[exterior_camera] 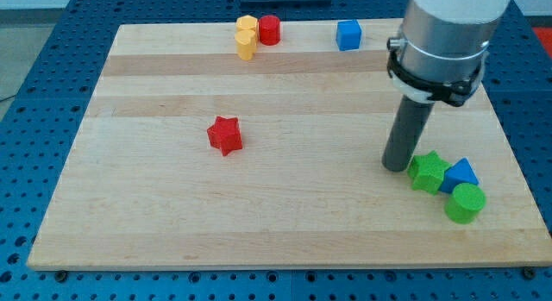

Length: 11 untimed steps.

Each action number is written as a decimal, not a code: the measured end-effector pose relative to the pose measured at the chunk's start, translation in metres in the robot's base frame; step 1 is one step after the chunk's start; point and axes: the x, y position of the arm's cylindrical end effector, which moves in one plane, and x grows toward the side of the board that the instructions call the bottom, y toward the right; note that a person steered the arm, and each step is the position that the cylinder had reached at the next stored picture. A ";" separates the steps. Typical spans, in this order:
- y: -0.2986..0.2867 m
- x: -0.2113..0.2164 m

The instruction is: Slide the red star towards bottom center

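The red star (225, 134) lies on the wooden board (172, 223), left of the middle. My tip (396, 166) rests on the board at the view's right, far to the right of the red star. It stands just left of a green star (427, 172), close to it or touching.
A blue triangular block (461, 173) and a green cylinder (466, 203) sit next to the green star at the right. Along the top edge are a yellow block (247, 36), a red cylinder (270, 29) and a blue cube (348, 34).
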 end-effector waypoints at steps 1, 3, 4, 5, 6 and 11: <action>-0.038 -0.024; -0.164 -0.094; -0.214 -0.081; -0.207 -0.029; -0.161 -0.001; -0.212 0.016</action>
